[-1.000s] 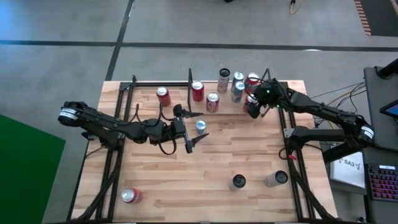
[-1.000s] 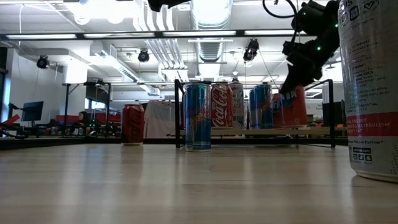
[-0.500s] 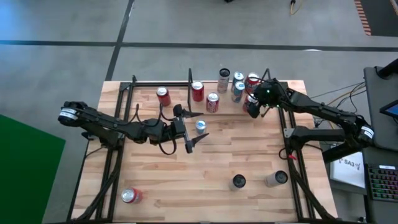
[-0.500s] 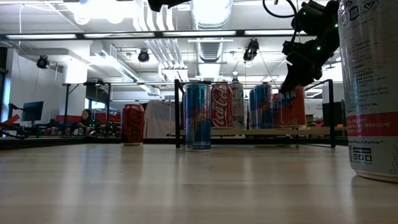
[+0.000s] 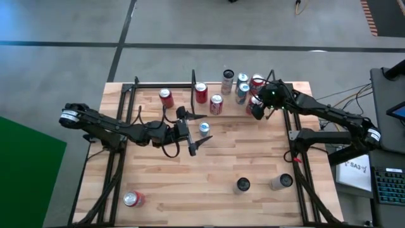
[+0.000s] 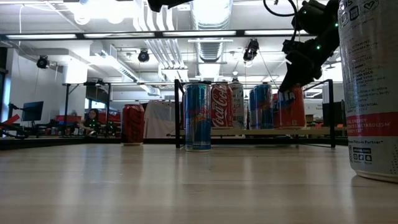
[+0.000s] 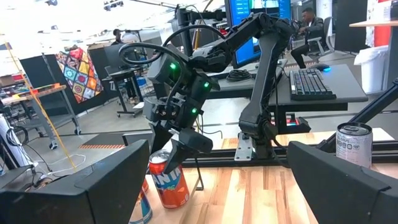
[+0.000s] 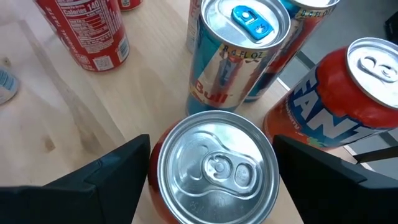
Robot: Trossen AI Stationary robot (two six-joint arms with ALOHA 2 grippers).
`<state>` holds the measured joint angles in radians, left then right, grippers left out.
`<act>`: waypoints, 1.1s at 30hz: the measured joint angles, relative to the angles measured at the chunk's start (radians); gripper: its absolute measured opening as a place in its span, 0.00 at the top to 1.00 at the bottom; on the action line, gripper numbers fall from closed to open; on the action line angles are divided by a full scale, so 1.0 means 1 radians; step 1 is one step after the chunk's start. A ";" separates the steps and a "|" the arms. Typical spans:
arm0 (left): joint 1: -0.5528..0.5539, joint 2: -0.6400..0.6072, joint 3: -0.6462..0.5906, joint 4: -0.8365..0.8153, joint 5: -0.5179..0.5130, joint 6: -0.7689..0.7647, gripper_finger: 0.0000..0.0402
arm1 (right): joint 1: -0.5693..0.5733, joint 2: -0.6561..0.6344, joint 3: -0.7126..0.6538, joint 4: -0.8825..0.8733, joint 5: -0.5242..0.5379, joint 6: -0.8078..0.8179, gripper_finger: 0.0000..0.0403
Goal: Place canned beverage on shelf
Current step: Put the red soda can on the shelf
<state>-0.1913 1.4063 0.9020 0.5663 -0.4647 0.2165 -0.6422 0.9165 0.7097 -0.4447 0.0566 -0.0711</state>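
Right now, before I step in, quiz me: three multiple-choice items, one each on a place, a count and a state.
1. The right gripper is:
A. over the orange Fanta can at the shelf
B. by the table's near edge
C. beside the left arm's base

2. Cans by the table edge opposite the shelf:
A. one
B. three
C. five

3. The left gripper is:
A. shut on a red can
B. shut on nothing
C. open, holding nothing

Answers:
1. A: the right gripper hangs over the orange Fanta can on the shelf.
2. B: a red can, a dark-topped can and a silver can are there.
3. C: the left gripper shows its fingers wide apart with nothing between them.
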 joint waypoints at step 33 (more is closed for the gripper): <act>-0.003 -0.117 -0.082 -0.037 -0.018 -0.017 0.09 | 0.295 -0.007 0.283 -0.212 -0.012 0.366 0.73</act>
<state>-0.1947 1.2890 0.8198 0.5296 -0.4823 0.1990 -0.3468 0.9100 0.9924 -0.6569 0.0450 0.2952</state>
